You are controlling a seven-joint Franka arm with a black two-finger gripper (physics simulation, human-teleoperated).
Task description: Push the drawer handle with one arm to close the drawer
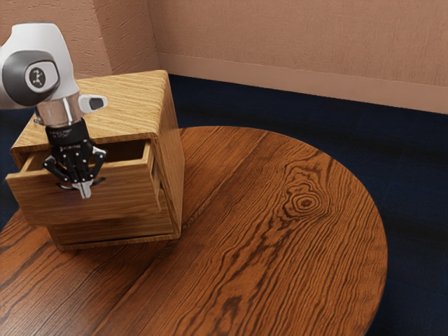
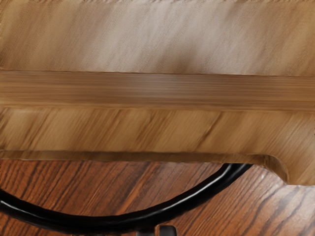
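The black gripper (image 1: 85,189) points down at the front of the top drawer (image 1: 42,203). Its jaws are closed, with the two tips close together, and they are not gripping anything. The drawer is open, sticking out of the wooden box (image 1: 173,161), and its front is right beside the jaws. The black curvy handle (image 2: 98,223) is on that front, right by the tips, between them and the wood. I can't tell if the tips touch it

Above the jaws, past the top edge of the drawer front, you can see a bit of the dark inside. Lower than the jaws is the bottom wooden panel (image 1: 112,229) of the box. The round brown table (image 1: 245,231) is under it all, with swirly lines in the wood. Well away from the jaws are the dark blue floor (image 1: 413,154) and the pinky-brown wall (image 1: 301,35)

Up above the jaws, the white arm (image 1: 52,38) has a round badge (image 1: 40,75) with a small dark mark on it. The black part over the jaws has tiny pale writing, too small to read
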